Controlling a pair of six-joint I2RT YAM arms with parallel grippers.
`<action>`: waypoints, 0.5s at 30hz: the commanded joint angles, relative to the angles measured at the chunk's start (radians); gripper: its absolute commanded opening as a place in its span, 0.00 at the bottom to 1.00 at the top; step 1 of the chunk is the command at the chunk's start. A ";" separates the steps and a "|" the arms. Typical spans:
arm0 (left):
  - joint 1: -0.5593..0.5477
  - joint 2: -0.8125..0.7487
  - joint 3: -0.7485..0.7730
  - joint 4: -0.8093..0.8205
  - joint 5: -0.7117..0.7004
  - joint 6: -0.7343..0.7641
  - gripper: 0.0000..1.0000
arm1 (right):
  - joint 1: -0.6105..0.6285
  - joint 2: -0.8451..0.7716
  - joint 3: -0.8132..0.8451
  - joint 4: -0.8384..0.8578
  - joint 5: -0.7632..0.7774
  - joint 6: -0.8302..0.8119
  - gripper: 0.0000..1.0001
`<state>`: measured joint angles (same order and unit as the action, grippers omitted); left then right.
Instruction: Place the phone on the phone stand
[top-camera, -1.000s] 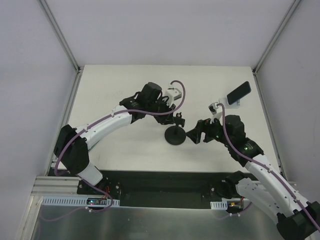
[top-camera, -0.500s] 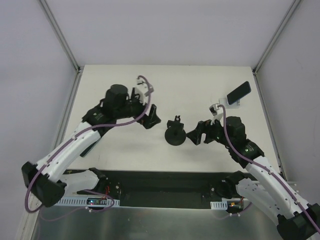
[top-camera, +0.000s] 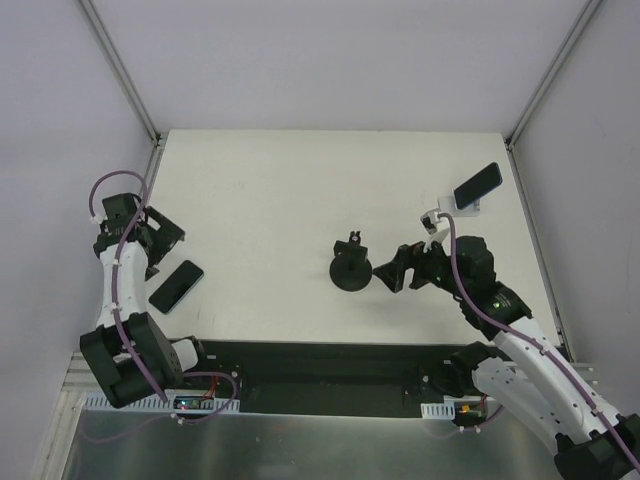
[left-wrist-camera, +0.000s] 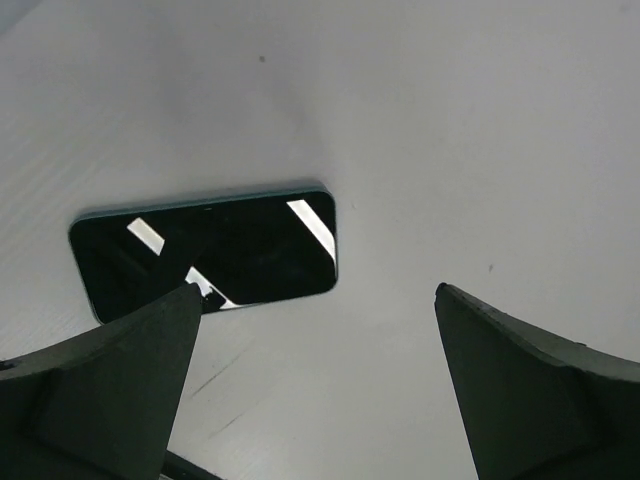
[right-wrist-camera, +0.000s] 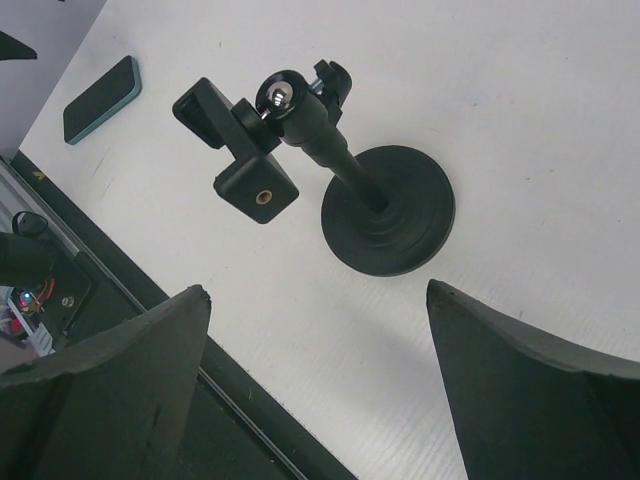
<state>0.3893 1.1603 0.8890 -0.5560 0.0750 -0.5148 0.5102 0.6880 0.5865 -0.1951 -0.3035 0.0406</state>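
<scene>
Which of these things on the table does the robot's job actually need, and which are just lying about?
Job: flat phone, empty pole stand.
Lying about: second phone, on the white stand.

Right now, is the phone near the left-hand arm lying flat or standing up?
Lying flat: the phone rests screen-up on the table, reflections showing on its glass, near the open left gripper.

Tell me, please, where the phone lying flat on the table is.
Top view: the phone lies near the left edge of the table, just beside the left hand.
</scene>
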 joint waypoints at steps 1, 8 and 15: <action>0.074 0.091 0.011 -0.008 -0.170 -0.155 0.99 | 0.001 -0.048 0.001 0.002 -0.008 -0.027 0.91; 0.267 0.260 -0.013 0.203 0.066 -0.130 0.99 | -0.001 -0.090 0.012 -0.036 0.003 -0.033 0.92; 0.286 0.374 -0.057 0.243 0.141 -0.136 0.99 | -0.001 -0.091 0.026 -0.046 0.010 -0.070 0.93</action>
<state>0.6777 1.5242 0.8787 -0.3443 0.1452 -0.6266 0.5102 0.6022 0.5831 -0.2447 -0.3012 0.0032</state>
